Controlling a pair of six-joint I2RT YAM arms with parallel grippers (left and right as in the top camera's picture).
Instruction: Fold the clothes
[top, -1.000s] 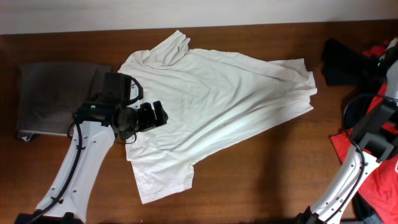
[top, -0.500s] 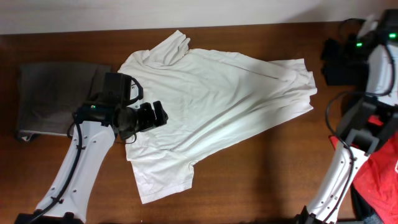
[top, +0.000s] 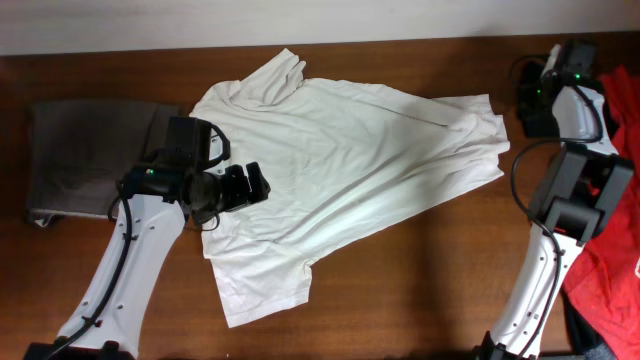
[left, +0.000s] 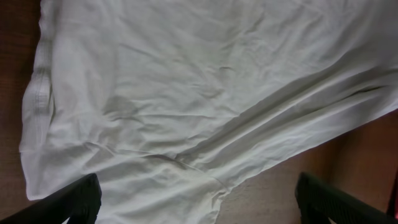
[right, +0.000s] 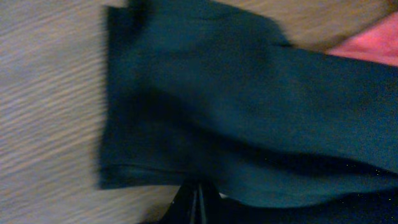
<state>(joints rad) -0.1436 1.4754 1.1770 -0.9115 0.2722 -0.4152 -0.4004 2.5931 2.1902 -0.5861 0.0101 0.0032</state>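
While left end effector (left: 198, 200) hangs spread over white T-shirt (top: 350, 150), right end effector (right: 194, 204) sits pressed together over black garment (right: 249, 112) at 2 o'clock.

both arms wear white shells with black joints. the left arm (top: 128, 270) has a black cable (top: 120, 250) running along it and a small green light (top: 150, 172). the right arm (top: 548, 280) shows a green light (top: 578, 72) too. the left gripper (top: 260, 184) is black, its fingers (left: 74, 199) matte.

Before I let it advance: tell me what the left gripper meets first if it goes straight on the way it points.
The white T-shirt. The open left gripper faces its wrinkled fabric with nothing between; the gap is hard to judge.
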